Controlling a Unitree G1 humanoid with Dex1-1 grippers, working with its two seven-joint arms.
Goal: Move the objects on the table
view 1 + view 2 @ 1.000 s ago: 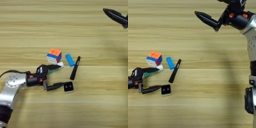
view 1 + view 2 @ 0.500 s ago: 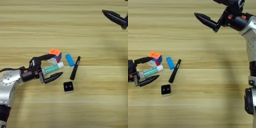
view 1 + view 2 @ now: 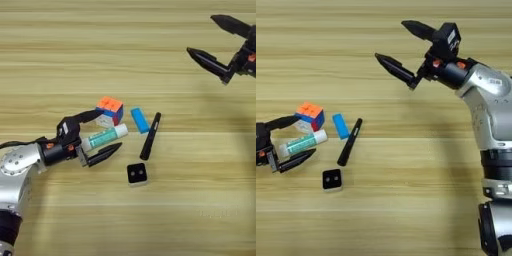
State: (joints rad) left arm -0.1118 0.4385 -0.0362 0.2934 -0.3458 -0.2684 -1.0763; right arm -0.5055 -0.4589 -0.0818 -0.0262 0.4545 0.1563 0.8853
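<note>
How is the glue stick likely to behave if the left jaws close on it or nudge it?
The glue stick is a round tube lying on its side, so it would probably roll if nudged. It looks rigid and smooth, so it might slip. The left gripper straddles it with jaws open.

blue block (image 3: 140, 120), black marker (image 3: 150, 136)

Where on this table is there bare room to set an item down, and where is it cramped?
Bare table lies beyond the puzzle cube, up to the open right gripper, and along the near edge below the black block. It is crowded where the open left gripper brackets the glue stick, with the blue block and marker alongside.
</note>
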